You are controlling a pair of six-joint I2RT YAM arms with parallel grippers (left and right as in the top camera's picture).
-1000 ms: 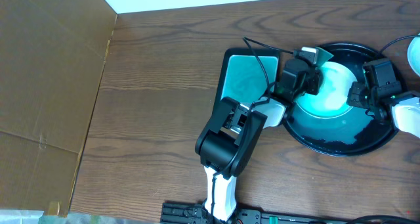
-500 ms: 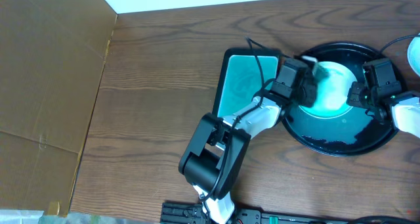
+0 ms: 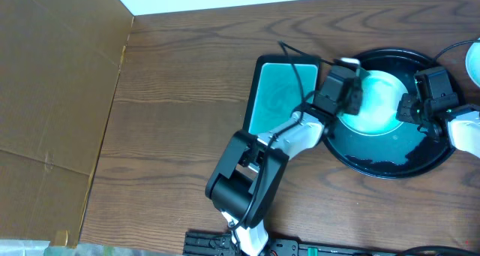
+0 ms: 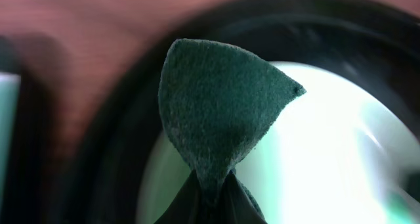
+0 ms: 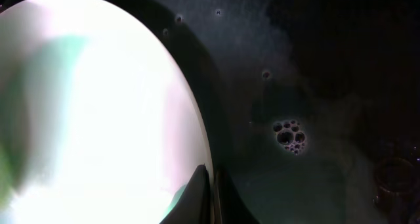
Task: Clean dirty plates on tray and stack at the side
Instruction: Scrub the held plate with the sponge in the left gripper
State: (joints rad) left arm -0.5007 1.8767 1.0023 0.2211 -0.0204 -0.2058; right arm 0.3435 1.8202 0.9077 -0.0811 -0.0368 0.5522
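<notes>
Plate [image 3: 379, 98] lies in tray [image 3: 375, 168], right gripper [image 5: 211, 194] pinching its right rim, left gripper [image 4: 213, 196] clamping green sponge [image 4: 216, 106] over its upper-left edge.

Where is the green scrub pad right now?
Left wrist view: the green scrub pad is pinched in the left gripper, over the edge of the pale plate nearest the teal dish, inside the black tray.

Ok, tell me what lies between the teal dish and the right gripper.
The overhead view shows the left gripper pinching a dark green scrub pad, then the pale plate lying in the black tray.
</notes>
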